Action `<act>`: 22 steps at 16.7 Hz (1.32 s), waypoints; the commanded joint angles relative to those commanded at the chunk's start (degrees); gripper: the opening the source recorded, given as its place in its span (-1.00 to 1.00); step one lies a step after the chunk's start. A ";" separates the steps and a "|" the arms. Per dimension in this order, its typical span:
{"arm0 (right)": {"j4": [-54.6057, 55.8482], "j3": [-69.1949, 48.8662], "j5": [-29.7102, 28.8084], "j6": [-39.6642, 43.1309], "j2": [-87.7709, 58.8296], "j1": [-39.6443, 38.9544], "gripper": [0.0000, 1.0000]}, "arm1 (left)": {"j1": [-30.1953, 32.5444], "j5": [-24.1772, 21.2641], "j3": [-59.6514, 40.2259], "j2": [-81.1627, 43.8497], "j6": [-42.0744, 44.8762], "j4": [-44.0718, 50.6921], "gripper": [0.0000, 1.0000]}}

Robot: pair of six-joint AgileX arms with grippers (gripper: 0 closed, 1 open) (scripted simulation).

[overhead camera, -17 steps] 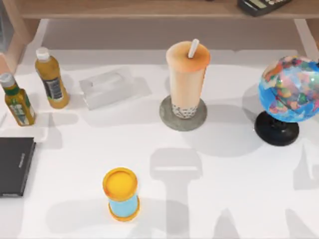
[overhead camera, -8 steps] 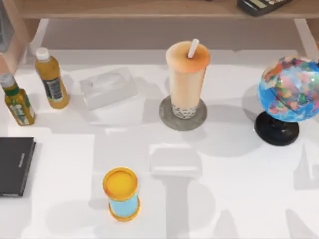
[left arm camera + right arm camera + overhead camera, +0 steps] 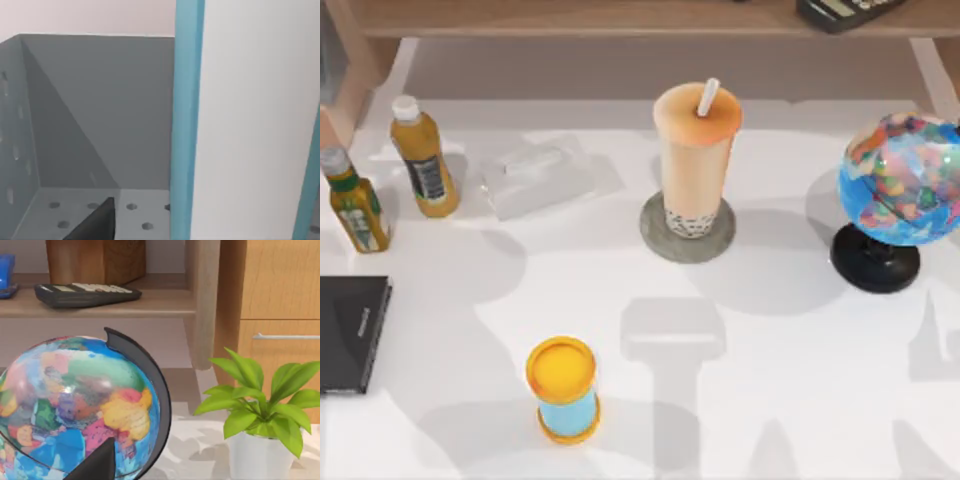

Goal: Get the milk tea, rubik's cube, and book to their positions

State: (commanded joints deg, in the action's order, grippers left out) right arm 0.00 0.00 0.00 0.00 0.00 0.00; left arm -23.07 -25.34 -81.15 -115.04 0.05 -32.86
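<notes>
Holding the book (image 3: pixel 250 120) up close, our left pincer seems to grip it, though we cannot tell for sure, for the blue cover and white pages sit right against the left wrist camera. Behind the book is a grey box (image 3: pixel 100 115) with small holes in its floor. We think the step in hand is putting the book into that box. To do it well, we should keep the book straight, lower it slowly, and let go once it rests on the floor of the box.

The milk tea (image 3: pixel 696 160) stands on a round grey mat (image 3: pixel 687 230) in the middle of the bench (image 3: pixel 770 400). It looks like it is in its place.

Our right arm waits by the globe (image 3: pixel 75 405); we cannot tell how its pincer is set.

Counting around the milk tea: two bottles (image 3: pixel 423 156) far to its left, one black slab (image 3: pixel 350 333) below them, one blue can (image 3: pixel 562 390) in front, one globe to its right, one plant (image 3: pixel 250 405).
</notes>
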 joint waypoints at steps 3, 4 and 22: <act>0.00 0.00 0.00 0.00 0.00 0.00 1.00 | -0.18 -0.20 -0.68 -0.95 -0.01 -0.65 1.00; 0.00 0.00 0.00 0.00 0.00 0.00 1.00 | -0.18 -0.20 -0.68 -0.95 -0.01 -0.65 1.00; 0.00 0.00 0.00 0.00 0.00 0.00 1.00 | 1.40 1.30 -9.40 -6.68 -0.08 2.30 0.55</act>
State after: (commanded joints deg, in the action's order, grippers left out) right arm 0.00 0.00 0.00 0.00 0.00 0.00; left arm -21.67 -24.04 -90.55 -121.72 -0.03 -30.56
